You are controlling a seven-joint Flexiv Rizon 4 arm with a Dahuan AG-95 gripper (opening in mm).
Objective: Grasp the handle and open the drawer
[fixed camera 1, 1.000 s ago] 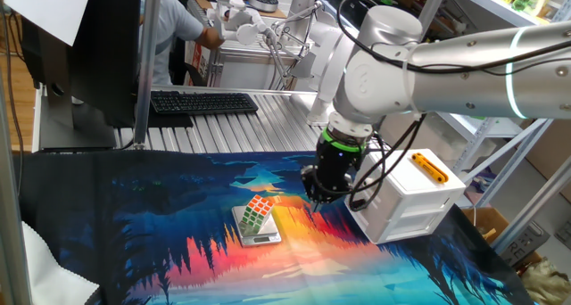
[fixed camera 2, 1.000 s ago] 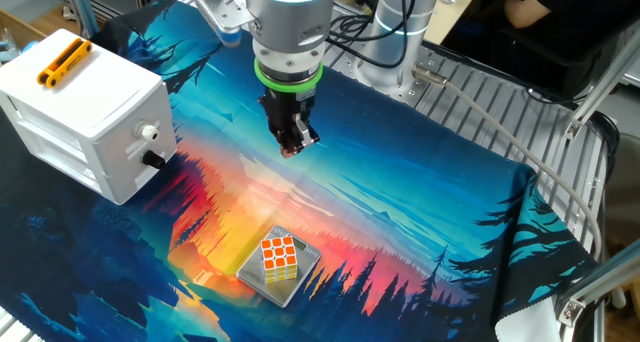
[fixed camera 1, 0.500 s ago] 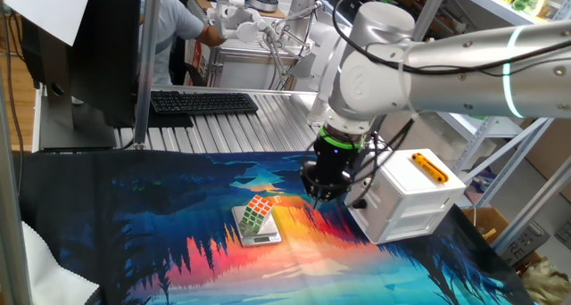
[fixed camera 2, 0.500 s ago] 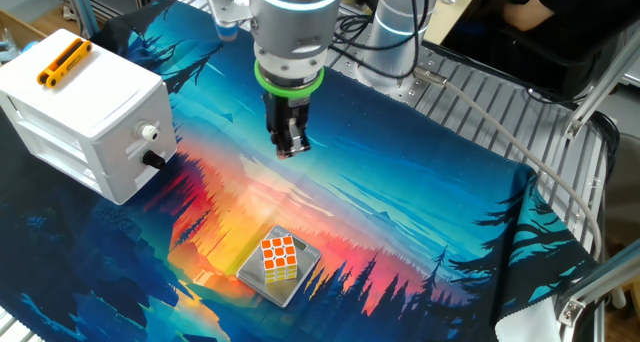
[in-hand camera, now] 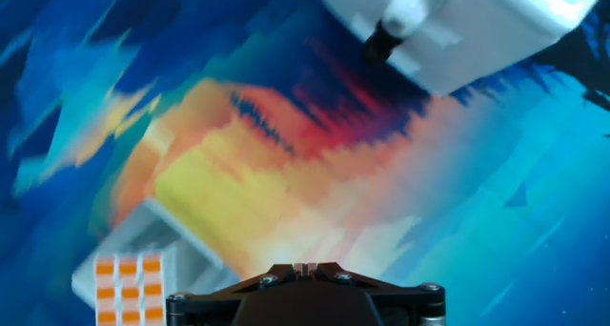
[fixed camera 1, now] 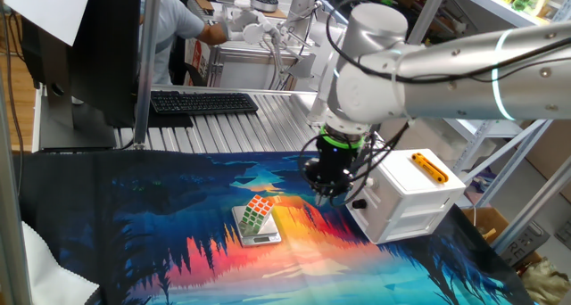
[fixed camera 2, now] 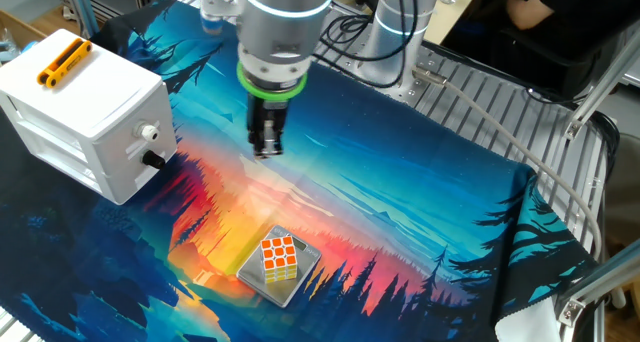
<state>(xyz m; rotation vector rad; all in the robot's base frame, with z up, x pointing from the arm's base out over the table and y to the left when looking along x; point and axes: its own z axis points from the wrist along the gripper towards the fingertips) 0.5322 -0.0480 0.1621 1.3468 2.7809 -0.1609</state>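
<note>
The white cabinet [fixed camera 2: 85, 107] with an orange bar [fixed camera 2: 62, 62] on top stands at the left of the mat. The handle [fixed camera 2: 153, 160], a small black knob, sticks out of the face turned toward my gripper, just under a white knob [fixed camera 2: 149, 133]. The drawer behind the handle sits flush, pushed in. My gripper [fixed camera 2: 264, 150] hangs over the mat about a hand's width right of the handle, shut and holding nothing. In the hand view the handle [in-hand camera: 378, 46] is near the top, far ahead of my gripper [in-hand camera: 303, 268]. From the other side, my gripper [fixed camera 1: 326, 195] hovers left of the handle [fixed camera 1: 359, 202].
A Rubik's cube [fixed camera 2: 279, 259] rests on a small grey scale [fixed camera 2: 300, 279] on the mat, nearer the front than my gripper. A keyboard [fixed camera 1: 203, 102] and a person [fixed camera 1: 174, 24] are behind the table. Metal frame posts [fixed camera 1: 147, 64] stand at the table edge.
My gripper has moved sideways toward the cabinet and turned about its axis, staying shut. The cabinet and cube have not moved.
</note>
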